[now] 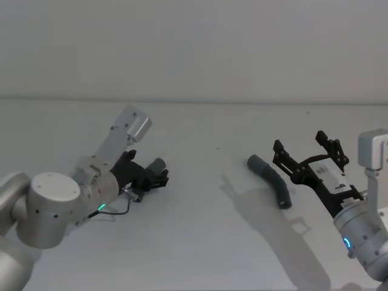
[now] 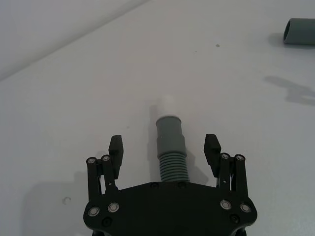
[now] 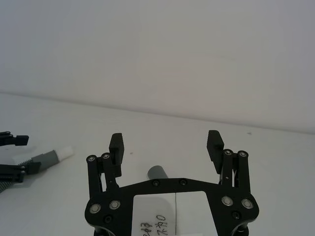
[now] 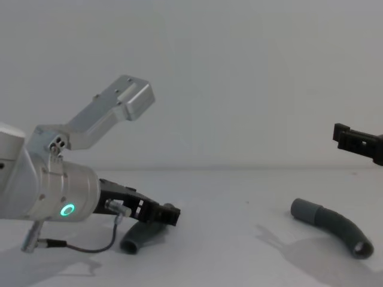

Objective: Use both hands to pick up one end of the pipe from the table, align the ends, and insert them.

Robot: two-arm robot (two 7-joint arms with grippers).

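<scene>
Two risks I saw. My black two-finger left gripper (image 2: 164, 143) sat open astride the dark grey ribbed hose piece (image 2: 171, 147), white-tipped cuff pointing away, on the matte white table (image 1: 200, 212). A crooked squeeze could've rolled it. My right gripper (image 1: 305, 147), open too, hung above the other curved grey hose (image 1: 271, 179), so a sloppy descent might've missed.

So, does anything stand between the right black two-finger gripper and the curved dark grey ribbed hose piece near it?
Nothing visible does: the right black gripper hangs open above the dark grey ribbed hose piece.
</scene>
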